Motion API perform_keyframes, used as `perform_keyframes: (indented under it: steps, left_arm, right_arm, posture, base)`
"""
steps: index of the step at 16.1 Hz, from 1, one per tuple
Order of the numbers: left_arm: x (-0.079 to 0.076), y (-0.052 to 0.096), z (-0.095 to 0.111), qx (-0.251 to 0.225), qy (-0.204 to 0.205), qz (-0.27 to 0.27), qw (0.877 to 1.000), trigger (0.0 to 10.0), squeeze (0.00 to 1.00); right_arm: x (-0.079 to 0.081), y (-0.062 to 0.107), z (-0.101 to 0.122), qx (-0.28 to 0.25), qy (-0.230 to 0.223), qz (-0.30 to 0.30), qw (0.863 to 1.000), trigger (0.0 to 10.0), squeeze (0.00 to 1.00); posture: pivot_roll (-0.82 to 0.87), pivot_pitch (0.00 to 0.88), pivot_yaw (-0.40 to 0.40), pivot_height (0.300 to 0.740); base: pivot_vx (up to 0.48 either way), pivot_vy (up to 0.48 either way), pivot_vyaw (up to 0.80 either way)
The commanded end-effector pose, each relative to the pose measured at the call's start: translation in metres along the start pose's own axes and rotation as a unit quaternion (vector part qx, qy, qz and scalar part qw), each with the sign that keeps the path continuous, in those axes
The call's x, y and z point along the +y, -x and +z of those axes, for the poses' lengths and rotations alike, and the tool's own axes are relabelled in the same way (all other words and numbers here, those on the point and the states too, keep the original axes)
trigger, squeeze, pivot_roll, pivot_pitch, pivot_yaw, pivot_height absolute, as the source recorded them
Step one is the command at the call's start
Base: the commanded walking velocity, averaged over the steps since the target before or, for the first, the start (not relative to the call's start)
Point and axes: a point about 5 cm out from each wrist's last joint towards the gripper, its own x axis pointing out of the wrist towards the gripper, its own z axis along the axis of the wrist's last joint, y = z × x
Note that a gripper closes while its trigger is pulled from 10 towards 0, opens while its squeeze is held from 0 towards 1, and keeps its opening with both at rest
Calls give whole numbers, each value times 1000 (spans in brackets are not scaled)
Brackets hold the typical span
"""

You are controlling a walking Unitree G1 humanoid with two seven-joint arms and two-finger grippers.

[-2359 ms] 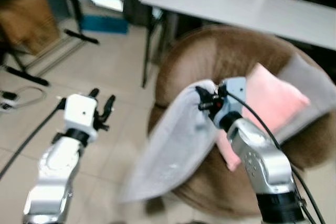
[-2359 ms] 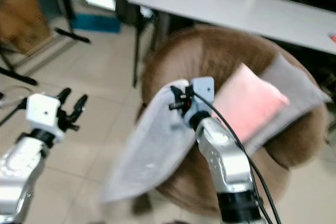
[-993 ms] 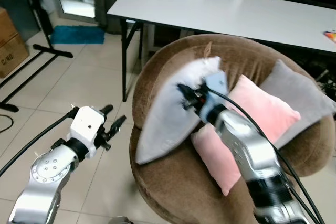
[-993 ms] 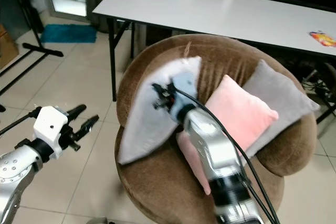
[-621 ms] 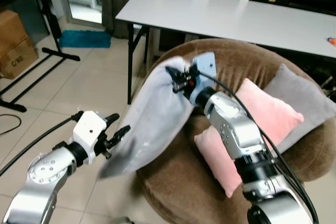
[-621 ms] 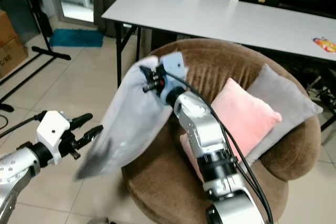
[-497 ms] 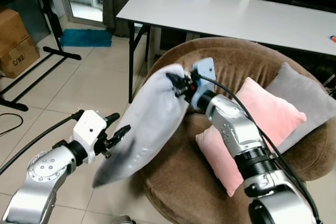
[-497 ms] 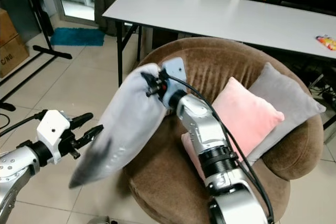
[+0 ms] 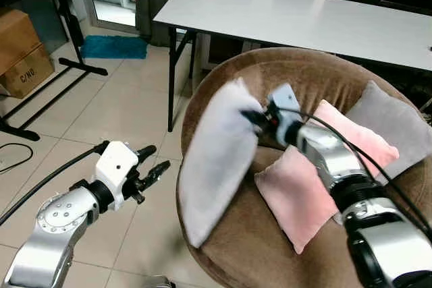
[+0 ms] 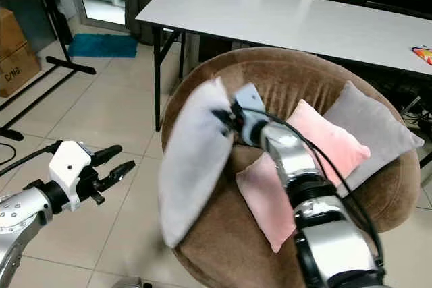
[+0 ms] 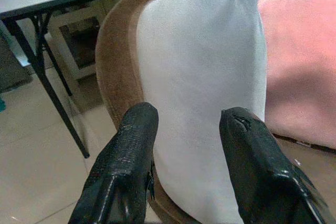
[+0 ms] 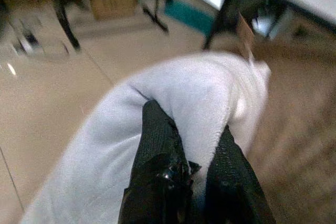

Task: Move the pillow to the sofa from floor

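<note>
Pillow: the pale grey pillow (image 9: 217, 160) hangs upright over the left part of the brown sofa (image 9: 229, 261). Its top corner is held and its lower end reaches down to the left front edge of the seat. I cannot tell if the lower end rests on the seat. Its outline is a little blurred.

Right tool: the right tool (image 9: 255, 119) is clenched on the upper corner of the pillow. In the right wrist view the two black fingers (image 12: 157, 145) pinch the cloth between them, and the fingertips are in view against the cloth.

Left tool: the left tool (image 9: 153, 162) is released, with its fingers apart. It is held over the floor (image 9: 101, 112), left of the sofa, near the pillow but apart from it. In the left wrist view the pillow is seen between the two fingers, farther away.

Other cushions: a pink cushion (image 9: 304, 190) leans on the sofa just right of the pillow, partly hidden behind the right arm. A grey cushion (image 9: 388, 123) is behind it at the far right, with one corner cut off by the picture edge.

Tabletop: a white tabletop (image 9: 290, 15) stands behind the sofa. Its right end is cut off.

Far left: a cardboard box (image 9: 23, 52) on the floor, cut off at the picture edge.
</note>
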Motion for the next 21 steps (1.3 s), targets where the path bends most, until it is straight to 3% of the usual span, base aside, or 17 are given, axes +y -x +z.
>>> perform_keyframes:
  steps: [1, 4, 6, 7, 9, 10, 11, 17, 18, 20, 21]
  left_arm:
    - [-4, -3, 4, -3, 0, -16, 1000, 10000, 0]
    - [-9, -4, 0, 11, 16, -46, 999, 10000, 0]
    - [-11, -1, -2, 17, 36, -73, 997, 10000, 0]
    - [-12, 2, 0, 12, 65, -95, 993, 10000, 0]
    - [-13, 4, 2, 14, 73, -111, 991, 10000, 0]
    - [-13, 5, 2, 17, 70, -123, 990, 10000, 0]
    - [-13, 6, 3, 18, 64, -131, 989, 10000, 0]
    - [-8, 8, 9, 17, 47, -129, 990, 10000, 0]
    - [-7, 9, 10, 8, 46, -113, 992, 10000, 0]
    - [5, 8, 16, -33, 48, -15, 998, 10000, 0]
    - [8, 8, 17, -41, 50, 1, 998, 10000, 0]
  right_arm:
    - [-17, 5, 4, 6, 29, -42, 999, 10000, 0]
    - [-41, 22, -22, 65, 0, -143, 988, 10000, 0]
    - [-55, 34, -34, 100, -17, -209, 973, 10000, 0]
    - [-60, 41, -41, 119, -26, -233, 965, 10000, 0]
    - [-63, 46, -47, 129, -34, -247, 960, 10000, 0]
    - [-61, 48, -53, 129, -44, -246, 960, 10000, 165]
    - [-58, 49, -57, 127, -49, -244, 960, 10000, 1000]
    - [-73, 66, -54, 85, -43, -274, 957, 10000, 1000]
    - [-78, 73, -50, 56, -48, -279, 958, 10000, 1000]
    - [-82, 87, -35, -22, -57, -308, 949, 10000, 1000]
    - [-81, 89, -33, -34, -60, -313, 947, 10000, 1000]
  posture:
    - [102, 0, -86, 740]
    - [103, 0, -87, 740]
    - [105, 0, -89, 740]
    - [102, 0, -91, 740]
    - [101, 0, -90, 740]
    - [93, 0, -82, 740]
    - [91, 0, -80, 740]
    - [90, 0, -80, 740]
    - [85, 0, -76, 740]
    - [74, 0, -69, 740]
    - [74, 0, -69, 740]
  base:
    - [0, 0, 0]
    - [0, 0, 0]
    - [0, 0, 0]
    - [0, 0, 0]
    - [0, 0, 0]
    - [0, 0, 0]
    - [0, 0, 0]
    - [0, 0, 0]
    - [0, 0, 0]
    - [0, 0, 0]
    - [0, 0, 0]
